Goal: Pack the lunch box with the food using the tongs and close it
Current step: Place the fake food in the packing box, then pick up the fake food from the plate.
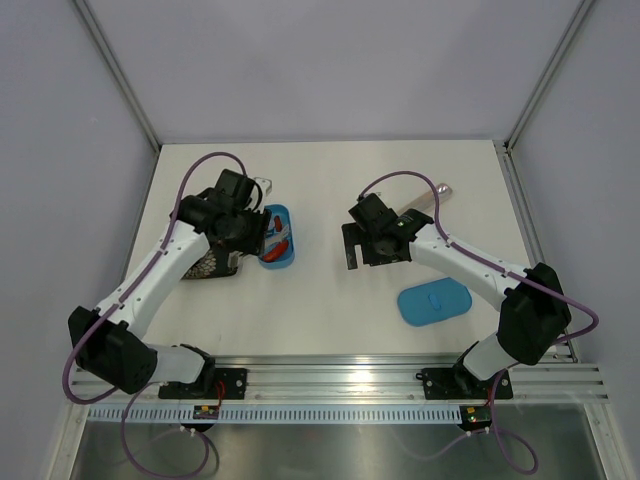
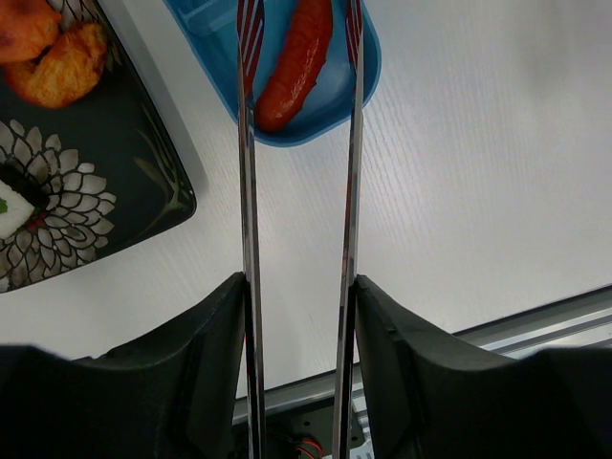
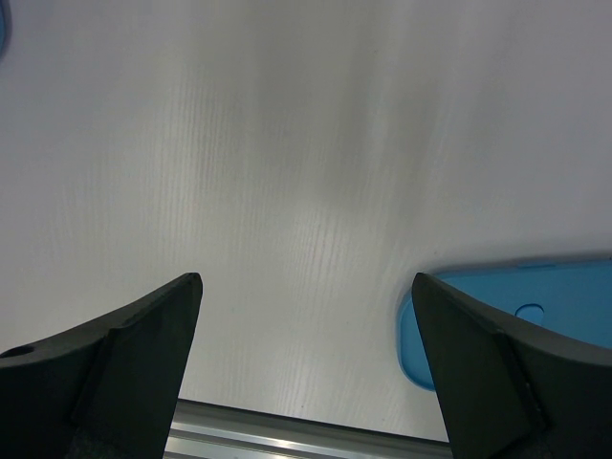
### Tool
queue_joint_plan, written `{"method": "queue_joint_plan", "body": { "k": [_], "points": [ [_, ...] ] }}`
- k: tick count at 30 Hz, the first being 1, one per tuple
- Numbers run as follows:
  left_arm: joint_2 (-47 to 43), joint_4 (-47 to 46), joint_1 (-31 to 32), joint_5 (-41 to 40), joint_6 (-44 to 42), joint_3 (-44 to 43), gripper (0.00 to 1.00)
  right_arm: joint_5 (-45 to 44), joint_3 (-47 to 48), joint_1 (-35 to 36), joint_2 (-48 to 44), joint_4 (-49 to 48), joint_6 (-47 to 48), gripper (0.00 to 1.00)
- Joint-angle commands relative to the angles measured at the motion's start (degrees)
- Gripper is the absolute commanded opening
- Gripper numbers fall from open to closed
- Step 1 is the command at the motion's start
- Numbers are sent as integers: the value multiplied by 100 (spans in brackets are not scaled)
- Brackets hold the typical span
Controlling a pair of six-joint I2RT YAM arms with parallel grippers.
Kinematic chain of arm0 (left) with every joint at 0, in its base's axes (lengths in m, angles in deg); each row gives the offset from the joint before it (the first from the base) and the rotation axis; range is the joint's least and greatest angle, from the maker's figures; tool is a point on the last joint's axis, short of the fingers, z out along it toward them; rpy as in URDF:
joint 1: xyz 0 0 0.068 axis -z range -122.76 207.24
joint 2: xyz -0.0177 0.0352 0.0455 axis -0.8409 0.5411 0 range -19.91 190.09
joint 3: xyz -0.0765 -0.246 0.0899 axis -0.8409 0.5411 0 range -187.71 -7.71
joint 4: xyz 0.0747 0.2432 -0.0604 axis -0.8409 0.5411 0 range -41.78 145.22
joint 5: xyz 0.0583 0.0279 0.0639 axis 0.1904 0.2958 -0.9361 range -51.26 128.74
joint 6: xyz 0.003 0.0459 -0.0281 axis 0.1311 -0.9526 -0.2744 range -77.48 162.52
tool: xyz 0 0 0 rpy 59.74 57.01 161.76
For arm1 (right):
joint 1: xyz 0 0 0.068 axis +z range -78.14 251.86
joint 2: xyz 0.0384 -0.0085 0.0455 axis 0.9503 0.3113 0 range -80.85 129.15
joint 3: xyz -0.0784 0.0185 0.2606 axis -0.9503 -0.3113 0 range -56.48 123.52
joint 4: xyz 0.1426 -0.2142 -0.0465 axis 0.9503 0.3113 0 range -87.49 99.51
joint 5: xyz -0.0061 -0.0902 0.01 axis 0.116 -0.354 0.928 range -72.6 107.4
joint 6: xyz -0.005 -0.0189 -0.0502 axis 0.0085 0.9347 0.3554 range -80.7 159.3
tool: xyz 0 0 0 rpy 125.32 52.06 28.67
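My left gripper (image 2: 299,282) is shut on the tongs (image 2: 249,191), one finger pressed against each silver arm. The arms stand apart, and their tips reach over the blue lunch box (image 2: 330,110) on either side of a red sausage (image 2: 296,62) lying inside it. Orange pieces (image 2: 67,62) and a pale cream piece (image 2: 11,206) rest on the dark patterned plate (image 2: 124,172) to the left. From above, the left gripper (image 1: 245,215) sits beside the lunch box (image 1: 277,237). My right gripper (image 3: 306,282) hangs open over bare table with nothing between its fingers.
The flat blue lid (image 1: 434,302) lies on the table at the right, near the right arm's base; its edge shows by the right finger (image 3: 516,306). A silver metal object (image 1: 432,195) lies behind the right arm. A metal rail runs along the near edge.
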Motion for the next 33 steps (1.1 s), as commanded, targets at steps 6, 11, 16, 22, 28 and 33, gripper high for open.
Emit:
{"method": "queue_joint_plan", "body": {
  "k": [6,11,16,22,28,33],
  "points": [
    [-411,121,-1,-503,308,-851,17,-30,47,-14,-192,-41,54,100],
    [-499,332,-359,-847,641,-791,3,23,100,-14,-139,-59,89,100],
    [-736,368,-1099,-943,993,-422,0,58,109,-14,-104,-68,97,99],
    [-745,508,-1679,-1286,1520,-316,4,67,117,-14,-95,-50,133,100],
    [-736,693,-2426,-1269,1715,-158,11,58,161,-14,-69,-33,159,100],
    [-745,895,-2488,-1400,1714,-149,18,67,188,-14,-42,-41,177,99]
  ]
}}
